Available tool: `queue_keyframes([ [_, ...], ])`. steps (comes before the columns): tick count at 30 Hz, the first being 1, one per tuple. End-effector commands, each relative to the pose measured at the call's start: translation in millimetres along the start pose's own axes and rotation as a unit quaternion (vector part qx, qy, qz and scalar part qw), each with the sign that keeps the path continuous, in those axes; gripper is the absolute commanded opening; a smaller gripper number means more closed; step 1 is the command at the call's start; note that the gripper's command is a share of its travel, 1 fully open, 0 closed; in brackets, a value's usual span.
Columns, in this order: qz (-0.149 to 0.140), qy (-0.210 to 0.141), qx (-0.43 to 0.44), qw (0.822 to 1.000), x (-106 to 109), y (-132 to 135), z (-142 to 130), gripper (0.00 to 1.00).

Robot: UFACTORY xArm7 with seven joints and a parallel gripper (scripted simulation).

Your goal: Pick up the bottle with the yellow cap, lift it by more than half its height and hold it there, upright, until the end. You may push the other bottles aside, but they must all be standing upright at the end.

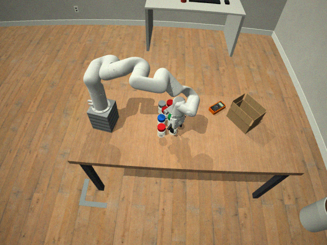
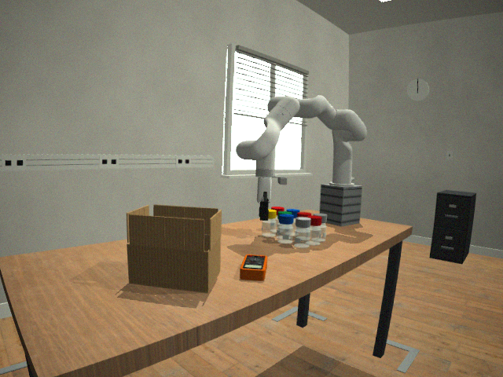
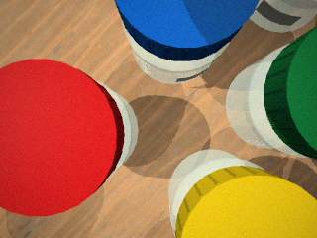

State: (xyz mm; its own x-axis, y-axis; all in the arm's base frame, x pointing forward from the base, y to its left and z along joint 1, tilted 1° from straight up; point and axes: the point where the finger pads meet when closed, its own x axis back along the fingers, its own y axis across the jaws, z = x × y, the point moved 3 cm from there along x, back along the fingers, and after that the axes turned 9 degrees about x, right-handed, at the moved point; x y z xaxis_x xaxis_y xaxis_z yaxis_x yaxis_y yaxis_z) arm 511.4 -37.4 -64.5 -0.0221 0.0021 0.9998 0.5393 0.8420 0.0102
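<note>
The yellow-capped bottle [image 3: 250, 205] stands upright at the near edge of a tight cluster of clear bottles; in the exterior view its cap [image 2: 271, 214] shows just beside my fingers. My gripper [image 2: 264, 209] points straight down, lowered to cap height at that bottle, open with nothing between the fingers. In the overhead view my gripper [image 1: 173, 128] hides the yellow cap. Close around it stand a red-capped bottle [image 3: 54, 136], a blue-capped bottle [image 3: 188, 22] and a green-capped bottle [image 3: 294, 99], all upright. The fingers are out of the wrist view.
More bottles with red, blue and grey caps [image 2: 302, 222] stand upright behind. An orange multimeter [image 2: 253, 266] and an open cardboard box [image 2: 174, 247] lie to one side on the table. The arm's base [image 1: 102, 116] stands on the other side.
</note>
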Motion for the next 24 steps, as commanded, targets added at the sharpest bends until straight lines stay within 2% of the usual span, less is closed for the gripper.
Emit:
queue_keyframes([
  [1,-0.001,-0.002,0.0,1.0,-11.2,0.9,-1.9,0.79],
  [11,-0.001,-0.002,0.0,1.0,-23.7,0.9,-1.9,0.79],
  [24,-0.001,-0.002,0.0,1.0,-21.8,1.2,0.3,0.79],
])
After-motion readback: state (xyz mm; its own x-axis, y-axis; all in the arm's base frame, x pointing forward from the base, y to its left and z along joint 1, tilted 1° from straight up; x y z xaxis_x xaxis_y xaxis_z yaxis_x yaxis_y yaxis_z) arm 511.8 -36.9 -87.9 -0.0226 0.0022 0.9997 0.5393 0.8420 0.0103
